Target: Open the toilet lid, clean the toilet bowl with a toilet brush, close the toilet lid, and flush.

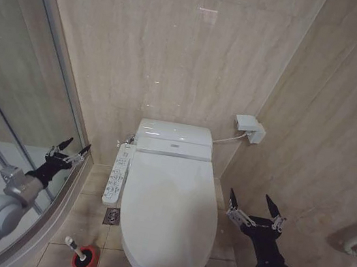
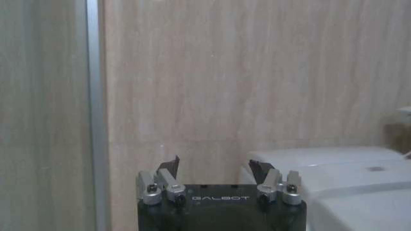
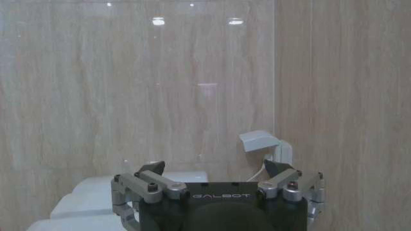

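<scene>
Right now the toilet lid [image 1: 167, 214] lies shut and flat over the toilet bowl, its glossy white oval facing up in the middle of the head view, with the tank unit [image 1: 175, 138] behind it against the beige tiled wall [image 1: 174, 43]. Along the lid's left side runs a white control panel [image 1: 116, 174] with rows of small buttons. On the floor near the toilet's front left corner stands the toilet brush [image 1: 75, 247], its white handle tilted up out of the small red holder [image 1: 85, 260]. The left gripper [image 1: 70, 150] hangs in the air to the left of the toilet, beside the curved glass shower screen [image 1: 15, 77], with its dark fingers spread apart and nothing between them; the left wrist view shows the same gap between its fingertips [image 2: 171, 166] and a corner of the white tank beyond. The right gripper [image 1: 256, 207] hovers to the right of the lid, apart from it, fingers likewise spread wide and empty. A small white wall box [image 1: 249, 128] with a cable sits on the right wall above the tank, and it also appears past the right gripper [image 3: 215, 169] in the right wrist view.
</scene>
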Motion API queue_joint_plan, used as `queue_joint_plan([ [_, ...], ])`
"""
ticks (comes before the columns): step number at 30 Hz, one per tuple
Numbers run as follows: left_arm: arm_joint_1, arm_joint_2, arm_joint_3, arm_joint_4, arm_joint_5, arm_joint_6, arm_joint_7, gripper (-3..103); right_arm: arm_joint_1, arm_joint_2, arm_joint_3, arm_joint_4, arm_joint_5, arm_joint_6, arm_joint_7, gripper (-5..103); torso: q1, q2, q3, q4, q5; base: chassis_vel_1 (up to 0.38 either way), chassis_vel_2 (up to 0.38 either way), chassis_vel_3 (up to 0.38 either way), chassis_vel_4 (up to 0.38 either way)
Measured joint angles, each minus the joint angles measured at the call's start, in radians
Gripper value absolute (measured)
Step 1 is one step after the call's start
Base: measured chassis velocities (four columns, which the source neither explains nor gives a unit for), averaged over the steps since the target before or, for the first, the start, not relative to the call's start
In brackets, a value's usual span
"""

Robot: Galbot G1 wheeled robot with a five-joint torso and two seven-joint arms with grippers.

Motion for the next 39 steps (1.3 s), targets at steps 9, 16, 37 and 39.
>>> queue_joint_plan([
  [9,-0.274,0.053,0.204,0.255,-0.027,-0.055,0.032,70,0.0,0.0,0.0,0.0,0.0,0.0,0.0,100,0.0,0.0,0.0,-0.0009,-0.0001,0.0,0.0,0.0,0.0],
  [16,-0.423,0.058,0.341,0.366,-0.082,-0.061,0.053,55,0.0,0.0,0.0,0.0,0.0,0.0,0.0,100,0.0,0.0,0.0,-0.0003,0.0002,0.0,0.0,0.0,0.0],
  [37,-0.752,0.06,0.713,0.622,-0.044,-0.182,0.175,0,0.0,0.0,0.0,0.0,0.0,0.0,0.0,100,0.0,0.0,0.0,-0.0003,0.0,0.0,0.0,0.0,0.0],
  [39,-0.758,0.054,0.721,0.63,-0.023,-0.192,0.18,0,0.0,0.0,0.0,0.0,0.0,0.0,0.0,100,0.0,0.0,0.0,-0.0005,0.0001,0.0,0.0,0.0,0.0],
])
